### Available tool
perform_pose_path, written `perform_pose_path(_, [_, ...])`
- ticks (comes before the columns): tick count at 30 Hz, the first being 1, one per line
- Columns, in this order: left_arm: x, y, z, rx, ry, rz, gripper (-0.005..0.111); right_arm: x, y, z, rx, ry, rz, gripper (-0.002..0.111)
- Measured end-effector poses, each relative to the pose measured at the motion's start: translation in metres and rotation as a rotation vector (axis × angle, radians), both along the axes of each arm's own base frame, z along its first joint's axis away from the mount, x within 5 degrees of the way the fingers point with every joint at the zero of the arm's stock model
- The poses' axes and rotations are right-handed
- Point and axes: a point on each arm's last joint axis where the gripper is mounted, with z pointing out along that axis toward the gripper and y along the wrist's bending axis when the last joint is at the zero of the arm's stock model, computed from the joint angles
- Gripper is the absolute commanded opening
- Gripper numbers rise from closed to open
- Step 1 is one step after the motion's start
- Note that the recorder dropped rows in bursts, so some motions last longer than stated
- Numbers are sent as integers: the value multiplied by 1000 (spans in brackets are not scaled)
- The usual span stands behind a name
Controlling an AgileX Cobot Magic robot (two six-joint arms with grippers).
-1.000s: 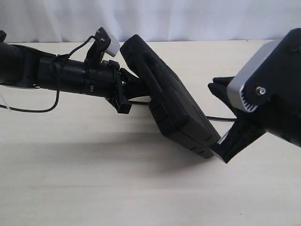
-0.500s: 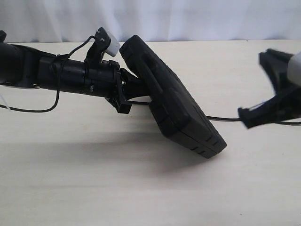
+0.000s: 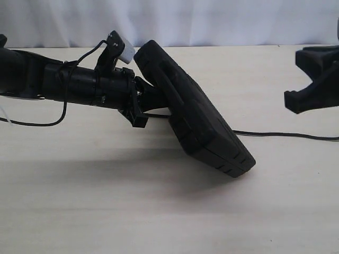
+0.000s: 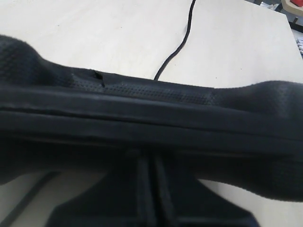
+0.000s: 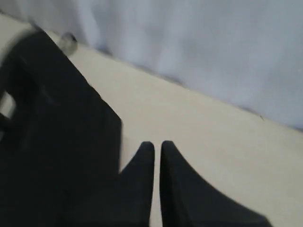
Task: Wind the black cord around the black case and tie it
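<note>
The black case (image 3: pixel 190 111) hangs tilted above the table, its low corner down to the right. My left gripper (image 3: pixel 152 98) is shut on its back edge. The left wrist view shows the case's rim (image 4: pixel 151 109) across the frame, with the gripper (image 4: pixel 151 165) clamped just under it. The black cord (image 3: pixel 286 134) runs from beneath the case along the table to the right edge, and shows beyond the case as the cord (image 4: pixel 182 42). My right gripper (image 3: pixel 307 79) hovers at the far right, clear of case and cord. Its fingertips (image 5: pixel 147 149) stand almost together around nothing, beside the case (image 5: pixel 52 132).
The pale wooden table (image 3: pixel 159 211) stretches below the case, with a white curtain (image 3: pixel 212 21) behind it. A thin robot cable (image 3: pixel 58 114) loops down off the left arm (image 3: pixel 53 79).
My right gripper has drawn back from the case's low corner, moving right and upward. The cord now lies flat on the table. The left arm and case have stayed put.
</note>
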Motion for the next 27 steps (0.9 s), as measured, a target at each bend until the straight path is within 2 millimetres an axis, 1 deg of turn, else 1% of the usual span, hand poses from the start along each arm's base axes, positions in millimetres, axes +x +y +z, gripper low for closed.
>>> perform_pose_path(2, [0,0,0,0,0,0,0,-6,8,-2,25,-69,111,5])
perform_pose_path(5, [0,0,0,0,0,0,0,-12,17,-9,67,-112,229,5])
perform_pose_path(8, [0,0,0,0,0,0,0,-16,21,-10,147,-176,273,5])
perform_pose_path(10, [0,0,0,0,0,0,0,-20,19,-10,205,-283,269,5])
perform_pose_path(12, [0,0,0,0,0,0,0,-25,11,-11,318,-392,194,5])
perform_pose_path(13, [0,0,0,0,0,0,0,-28,5,-14,369,-431,150,5])
perform_pose_path(15, [0,0,0,0,0,0,0,-34,-2,-29,409,-447,99,5])
perform_pose_path(17, [0,0,0,0,0,0,0,-40,-3,-45,377,-426,109,5])
perform_pose_path(19, [0,0,0,0,0,0,0,-48,0,-64,298,-382,170,5])
perform_pose_path(23, [0,0,0,0,0,0,0,-62,-1,-94,200,-302,219,5])
perform_pose_path(25, [0,0,0,0,0,0,0,-66,0,-102,144,-274,246,5])
perform_pose_path(27, [0,0,0,0,0,0,0,-68,3,-106,116,-252,292,5])
